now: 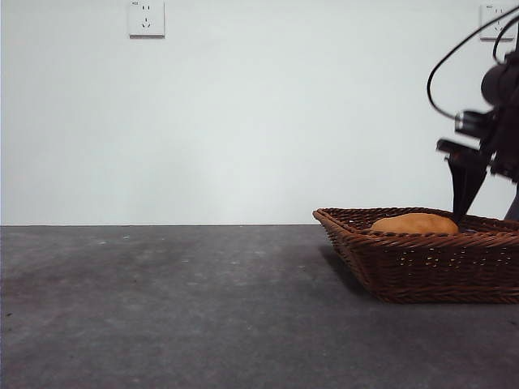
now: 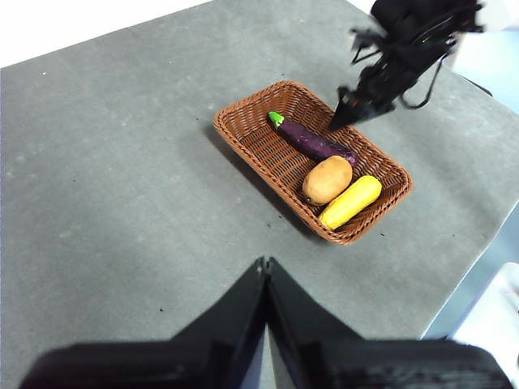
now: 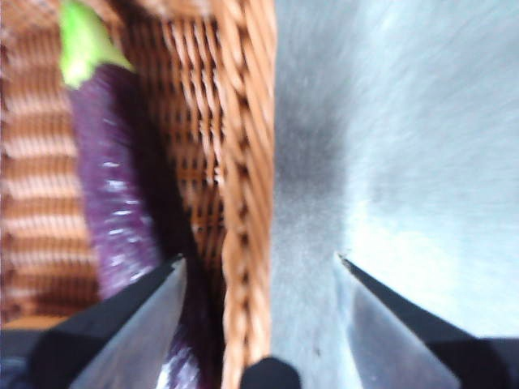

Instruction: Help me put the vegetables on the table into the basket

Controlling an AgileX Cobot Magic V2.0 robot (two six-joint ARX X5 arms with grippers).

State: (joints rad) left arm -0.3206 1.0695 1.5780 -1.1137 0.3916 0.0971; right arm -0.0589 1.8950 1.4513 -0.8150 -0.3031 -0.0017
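The wicker basket (image 2: 243, 144) holds all three vegetables: the purple eggplant (image 2: 312, 142), the brown-orange potato (image 2: 328, 179) and the yellow squash (image 2: 350, 202). From the front, only the potato (image 1: 415, 224) rises above the rim of the basket (image 1: 422, 267). My right gripper (image 2: 339, 120) hangs just over the basket's rim beside the eggplant. Its jaws (image 3: 259, 259) stand open, astride the braided rim (image 3: 243, 162), with the eggplant (image 3: 109, 186) lying free inside it. My left gripper (image 2: 264, 261) is shut and empty, high above the table (image 2: 122, 162), well back from the basket.
The basket sits near the table's right edge (image 2: 474, 235). A white wall with two sockets (image 1: 146, 18) stands behind the table (image 1: 162, 308).
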